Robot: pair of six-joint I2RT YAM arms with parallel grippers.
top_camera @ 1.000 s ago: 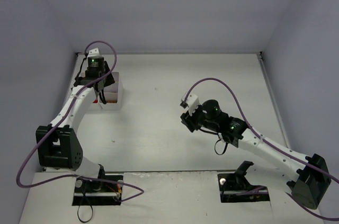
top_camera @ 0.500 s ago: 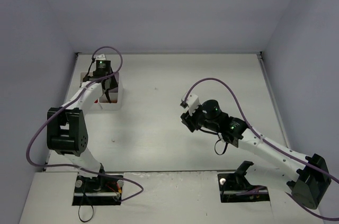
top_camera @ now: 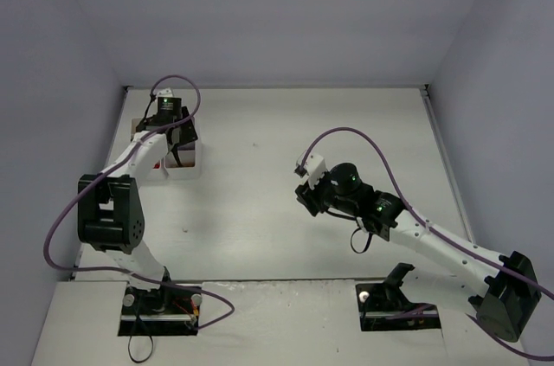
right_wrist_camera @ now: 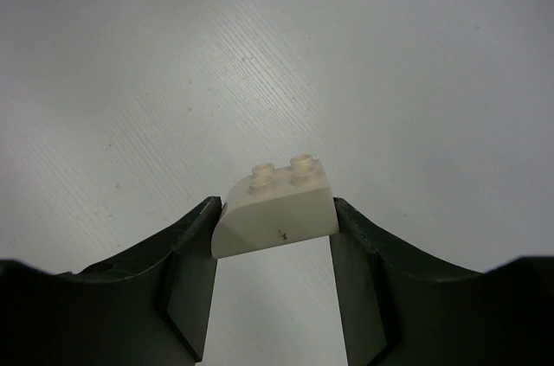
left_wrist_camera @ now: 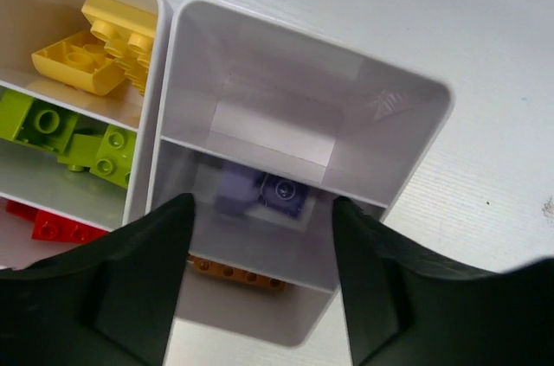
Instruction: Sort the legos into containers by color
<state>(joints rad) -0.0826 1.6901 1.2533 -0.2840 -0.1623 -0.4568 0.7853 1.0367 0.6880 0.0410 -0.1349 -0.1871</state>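
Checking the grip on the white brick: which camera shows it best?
Right wrist: the white brick sits centre frame, studs up, clamped in the right end effector. Top external leaves it too small to pick out; left wrist misses it.

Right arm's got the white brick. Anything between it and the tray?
Table between the white brick and tray looks bare. But the left gripper hangs open over the tray, above the compartment holding the lilac brick, likely blocking a drop there.

One camera sits high up at the near side and looks down on the whole surface (top_camera: 260, 210), while each wrist camera looks down from very close, the left one into the white tray (left_wrist_camera: 260, 80) that the top view also shows.
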